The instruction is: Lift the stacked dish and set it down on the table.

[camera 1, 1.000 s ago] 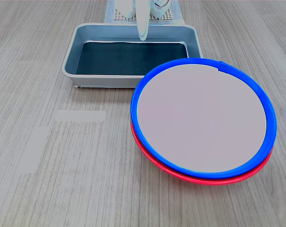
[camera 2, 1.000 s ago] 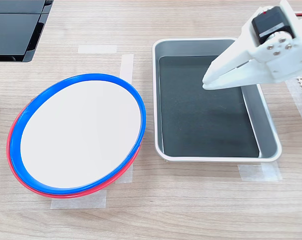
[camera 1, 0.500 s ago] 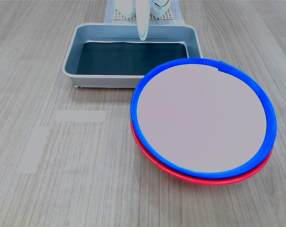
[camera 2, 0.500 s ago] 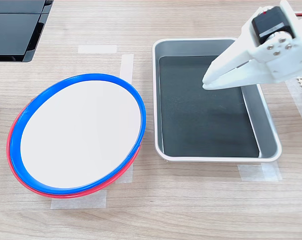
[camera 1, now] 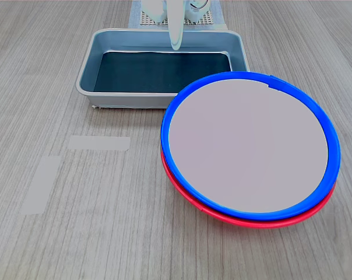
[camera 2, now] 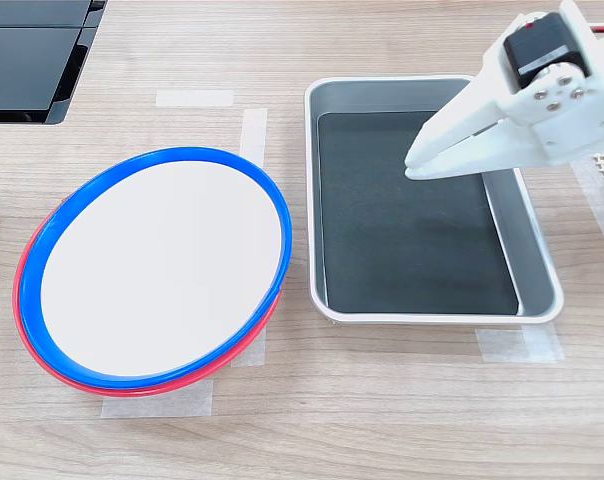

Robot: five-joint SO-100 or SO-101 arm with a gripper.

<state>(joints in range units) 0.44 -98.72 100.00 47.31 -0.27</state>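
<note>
— What do we have on the table point(camera 1: 77, 233) here?

— We see the stacked dish point(camera 1: 247, 146), blue-rimmed with a pale centre, sitting on top of a red-rimmed plate point(camera 1: 263, 220) of the same size. In the first exterior view the pair lies at the right, with the red rim peeking out along the near edge; a small notch shows in the blue rim at its far side. In the second exterior view the same stack point(camera 2: 162, 268) fills the left half, red rim point(camera 2: 42, 345) showing at the lower left.

— And the arm?

— We find the white gripper point(camera 2: 414, 162) hanging above the grey metal tray point(camera 2: 532, 235) in the second exterior view, well apart from the plates. Its two fingers meet at the tips, pressed together with nothing between them. In the first exterior view we catch only a slim white tip point(camera 1: 175, 36) pointing down over the tray's point(camera 1: 88, 70) far wall.

— Anything inside the tray?

— We make out only a dark flat bottom. The tray stands just beside the stack; in the first exterior view the blue rim overlaps its near right corner.

— The rest of the scene?

— Pale tape strips point(camera 1: 99, 142) lie on the wood grain, and a black panel point(camera 2: 27, 55) occupies the second exterior view's upper left corner.
</note>
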